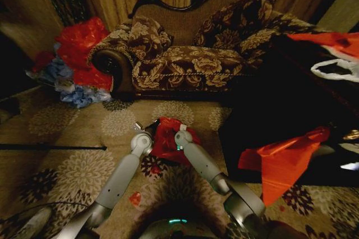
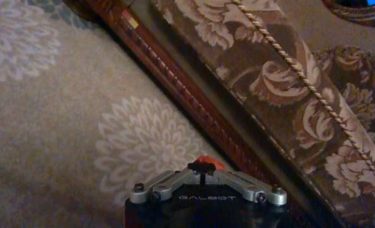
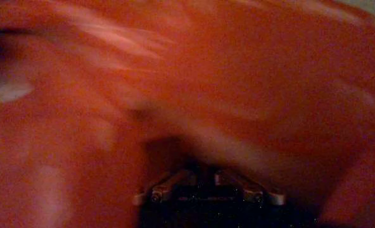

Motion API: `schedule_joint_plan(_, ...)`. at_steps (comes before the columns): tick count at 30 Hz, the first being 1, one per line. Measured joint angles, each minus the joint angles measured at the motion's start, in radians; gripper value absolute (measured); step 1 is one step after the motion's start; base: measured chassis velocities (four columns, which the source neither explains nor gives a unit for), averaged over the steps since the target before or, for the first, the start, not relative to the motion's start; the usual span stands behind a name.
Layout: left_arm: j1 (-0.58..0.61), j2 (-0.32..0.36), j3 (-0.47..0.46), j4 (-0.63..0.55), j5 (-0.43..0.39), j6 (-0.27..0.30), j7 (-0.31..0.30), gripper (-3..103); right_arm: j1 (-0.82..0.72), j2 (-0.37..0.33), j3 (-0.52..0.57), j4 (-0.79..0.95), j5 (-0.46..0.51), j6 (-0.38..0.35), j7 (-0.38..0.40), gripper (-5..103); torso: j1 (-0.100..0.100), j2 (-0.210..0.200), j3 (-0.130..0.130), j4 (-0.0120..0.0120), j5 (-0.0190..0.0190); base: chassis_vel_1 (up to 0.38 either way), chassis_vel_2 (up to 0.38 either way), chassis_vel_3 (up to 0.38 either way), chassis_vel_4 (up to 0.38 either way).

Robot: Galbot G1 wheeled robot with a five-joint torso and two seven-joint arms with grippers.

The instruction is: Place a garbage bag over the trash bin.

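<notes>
The garbage bag (image 1: 168, 138), crinkly glossy red plastic, hangs bunched between my two grippers just above the flowered carpet in front of the sofa. My left gripper (image 1: 148, 129) is at the bag's left edge. In the left wrist view its fingers (image 2: 202, 167) are pinched together on a sliver of red plastic (image 2: 208, 160). My right gripper (image 1: 180, 138) is on the bag's right side, and its wrist view has it pushed into red folds (image 3: 251, 85), jaws slightly apart and opening. The trash bin is hidden.
A patterned sofa (image 1: 185, 65) with a dark wooden base (image 2: 174, 90) stands just beyond. A heap of red and blue bags (image 1: 78, 65) lies at its left end. A black table (image 1: 291, 115) on the right carries a larger orange-red bag (image 1: 283, 163). A thin black rod (image 1: 56, 147) lies on the carpet at left.
</notes>
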Motion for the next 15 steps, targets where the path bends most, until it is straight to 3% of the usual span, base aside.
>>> schedule_joint_plan(2, -0.010, 0.006, 0.000, -0.012, 0.000, 0.000, 0.001, 0, 0.000, -0.028, -0.022, 0.071, 0.035, -0.013, 0.020, 24, 0.000, 0.000, 0.000, 0.0002, -0.0005, 0.000, 0.000, 0.000, 0.000)
schedule_joint_plan(4, -0.015, 0.009, 0.000, -0.021, -0.001, 0.000, 0.001, 0, 0.000, -0.040, -0.025, 0.095, 0.053, -0.017, 0.031, 24, 0.000, 0.000, 0.000, 0.0000, -0.0005, 0.000, 0.000, 0.000, 0.000)
schedule_joint_plan(6, -0.029, 0.019, 0.004, -0.044, -0.006, 0.001, 0.002, 0, 0.001, -0.059, -0.022, 0.128, 0.082, -0.024, 0.043, 35, 0.000, 0.000, 0.000, -0.0003, 0.0000, 0.000, 0.000, 0.000, 0.000)
schedule_joint_plan(10, -0.042, 0.036, 0.014, -0.075, -0.020, 0.003, 0.002, 0, 0.004, -0.083, -0.022, 0.165, 0.116, -0.030, 0.058, 45, 0.000, 0.000, 0.000, -0.0002, -0.0002, 0.000, 0.000, 0.000, 0.000)
schedule_joint_plan(15, -0.066, 0.056, 0.022, -0.125, -0.045, 0.004, -0.007, 0, 0.002, -0.137, -0.042, 0.258, 0.182, -0.031, 0.101, 67, 0.000, 0.000, 0.000, -0.0001, 0.0000, 0.000, 0.000, 0.000, 0.000)
